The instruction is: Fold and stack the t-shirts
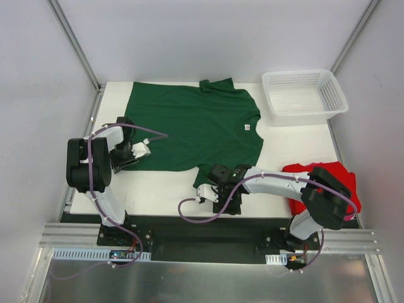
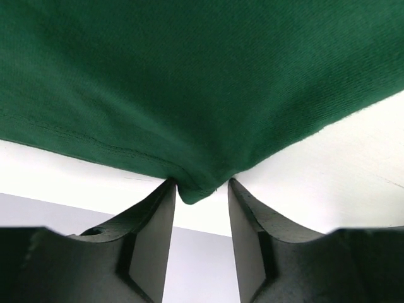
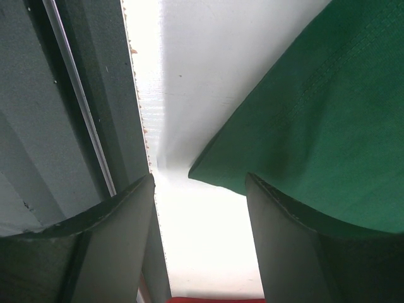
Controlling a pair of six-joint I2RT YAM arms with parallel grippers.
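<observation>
Across the white bench [image 1: 165,192], the green t-shirt [image 1: 189,126] lies long axis left-to-right: left tool [image 2: 201,189] is closing on its hem corner [image 2: 196,191], partly open right tool [image 3: 199,183] faces the near sleeve [image 1: 206,175].

1 green t-shirt [image 1: 196,123], 1 red t-shirt [image 1: 341,168], 1 basket [image 1: 303,95], 2 arms [image 1: 88,165]

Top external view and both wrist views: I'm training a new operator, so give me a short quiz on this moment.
1. True or false: the red t-shirt lies outside the basket.
2. Whose jaws stand wider open? A: left gripper. B: right gripper. C: both.
3. Fill in: the left gripper is closing on a corner of the ___.
Key: 1 true; 2 B; 3 green t-shirt.
</observation>
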